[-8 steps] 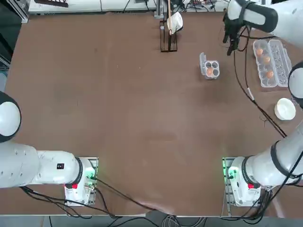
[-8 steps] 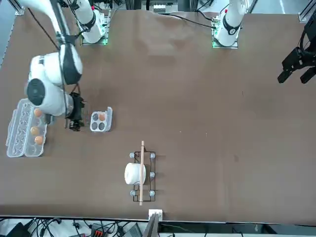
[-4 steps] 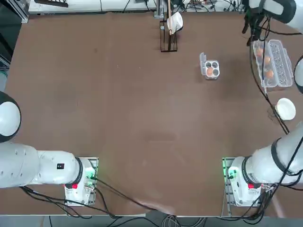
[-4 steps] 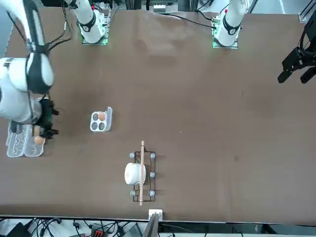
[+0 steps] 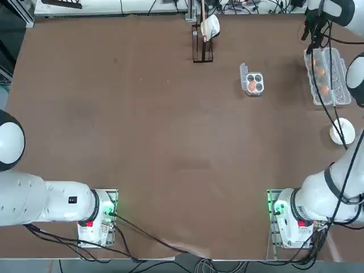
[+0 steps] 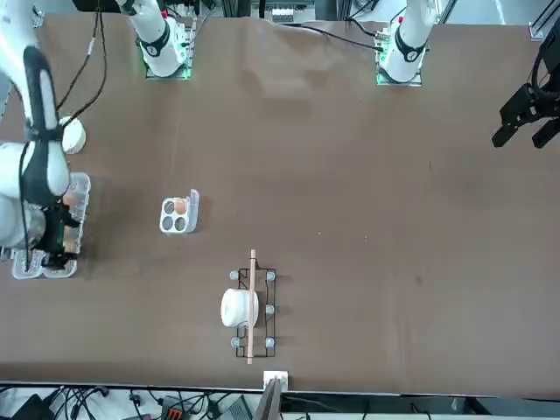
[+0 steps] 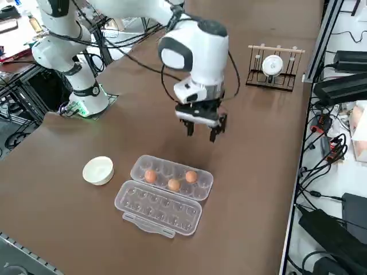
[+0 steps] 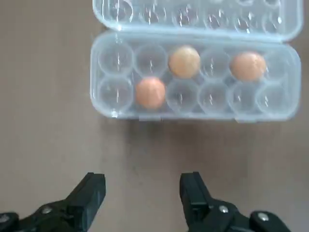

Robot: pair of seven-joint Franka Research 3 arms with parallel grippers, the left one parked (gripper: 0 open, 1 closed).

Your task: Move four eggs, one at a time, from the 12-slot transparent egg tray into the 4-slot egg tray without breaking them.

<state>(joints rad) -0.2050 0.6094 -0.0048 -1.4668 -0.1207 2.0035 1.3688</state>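
The right arm is extended to the far right of the bench (image 5: 170, 142), its right gripper (image 7: 202, 129) pointed downward above bare surface. The 12-slot transparent egg tray (image 8: 193, 79) lies just beyond the jaws, lid folded open, with three eggs (image 8: 151, 92) seated in its cups. The jaws are spread wide, holding and touching nothing. The 4-slot egg tray (image 5: 253, 83), well apart from the jaws, contains one egg.
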